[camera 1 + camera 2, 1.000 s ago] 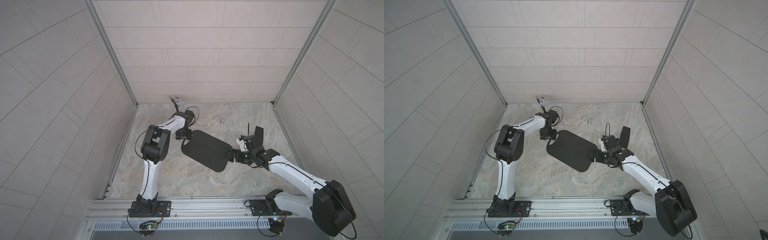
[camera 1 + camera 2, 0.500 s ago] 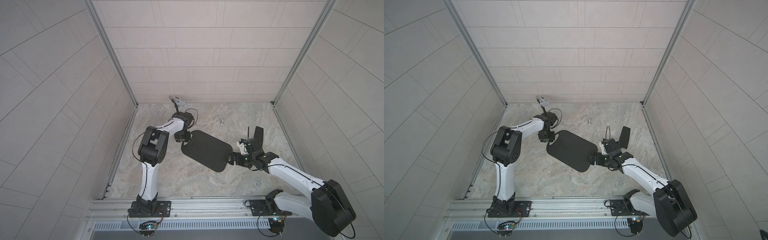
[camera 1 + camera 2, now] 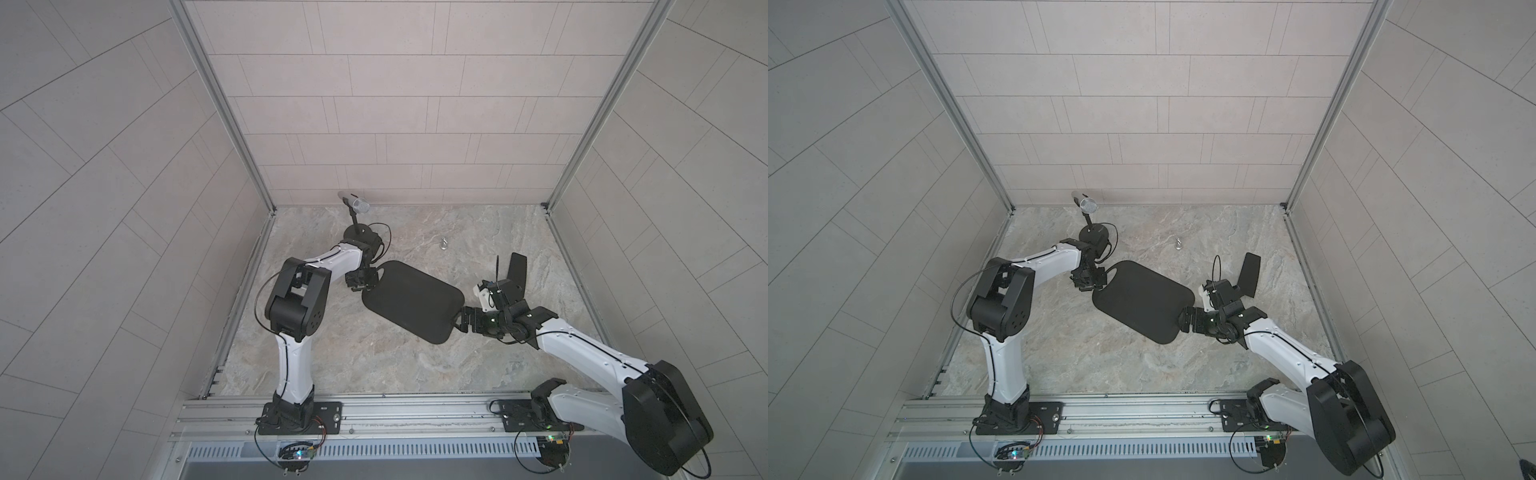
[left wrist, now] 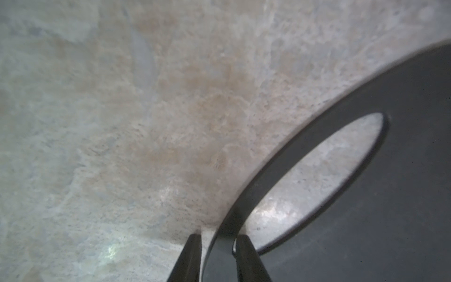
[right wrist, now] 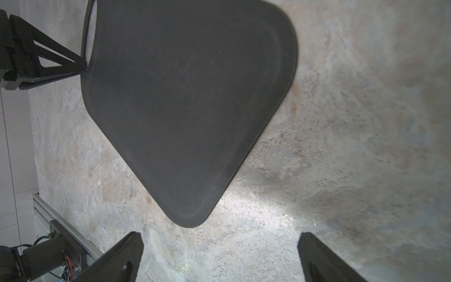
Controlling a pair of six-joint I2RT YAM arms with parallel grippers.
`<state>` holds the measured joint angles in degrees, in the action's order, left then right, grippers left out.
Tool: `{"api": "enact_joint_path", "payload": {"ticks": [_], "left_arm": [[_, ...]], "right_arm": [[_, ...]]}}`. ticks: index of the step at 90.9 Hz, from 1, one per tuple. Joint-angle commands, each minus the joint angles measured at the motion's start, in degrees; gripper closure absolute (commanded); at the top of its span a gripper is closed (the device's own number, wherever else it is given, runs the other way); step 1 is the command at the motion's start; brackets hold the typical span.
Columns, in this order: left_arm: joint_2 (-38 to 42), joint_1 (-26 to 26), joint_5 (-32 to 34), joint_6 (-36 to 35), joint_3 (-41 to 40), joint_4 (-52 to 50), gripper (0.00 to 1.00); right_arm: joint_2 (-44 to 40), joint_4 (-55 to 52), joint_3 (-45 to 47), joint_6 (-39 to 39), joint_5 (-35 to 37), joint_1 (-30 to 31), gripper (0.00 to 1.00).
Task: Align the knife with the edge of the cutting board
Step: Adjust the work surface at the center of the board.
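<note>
1. The knife (image 3: 518,268), all black, is lying on the table (image 3: 374,365) beyond the plain short end of the cutting board (image 3: 411,297). It is apart from the board, and its nearer part is being hidden by the right wrist.
2. The cutting board is lying flat and askew in both top views (image 3: 1142,297). Its oval handle hole (image 4: 317,175) is at the end away from the knife.
3. The rim strip beside that hole is being straddled by the left gripper (image 4: 217,240), with one finger inside the hole and one outside. A sliver of table is showing by the outer tip, so whether the rim is being pinched cannot be told.
4. The right gripper (image 5: 219,238) is being held spread wide and empty, just off a corner of the board's plain end.
5. A microphone stand (image 3: 354,216) is standing beyond the board's hole end. A small metal piece (image 3: 444,243) is lying beyond its far long edge.
</note>
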<state>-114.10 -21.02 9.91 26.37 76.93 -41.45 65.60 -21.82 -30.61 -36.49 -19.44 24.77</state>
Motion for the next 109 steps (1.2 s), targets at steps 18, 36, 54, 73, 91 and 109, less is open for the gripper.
{"api": "enact_joint_path", "payload": {"ticks": [18, 36, 54, 73, 91, 109], "left_arm": [[0.3, -0.5, -3.5, 4.4, -10.4, -0.2, 0.74], [3.6, -1.6, -3.2, 5.6, -15.4, 2.4, 0.74], [5.0, -4.0, -3.0, 7.7, -18.5, 4.1, 0.75], [6.8, -7.8, -1.9, 9.6, -20.7, 5.1, 0.76], [8.5, -11.2, -0.7, 10.5, -22.4, 5.5, 0.76], [10.8, -13.4, -0.6, 11.4, -25.4, 6.9, 0.75]], "right_arm": [[3.2, 4.0, 0.7, -1.1, -0.6, -0.1, 0.0], [7.5, 6.2, 0.1, -1.1, -1.3, 0.0, 0.0], [11.3, 8.1, -0.5, -0.8, -1.1, 0.0, 0.0], [16.1, 10.4, -1.6, -0.7, -2.2, 0.0, 0.0], [18.9, 10.3, -3.1, 0.2, -1.5, -0.1, 0.0], [20.8, 10.4, -4.0, 0.8, -1.4, -0.1, 0.0]]}}
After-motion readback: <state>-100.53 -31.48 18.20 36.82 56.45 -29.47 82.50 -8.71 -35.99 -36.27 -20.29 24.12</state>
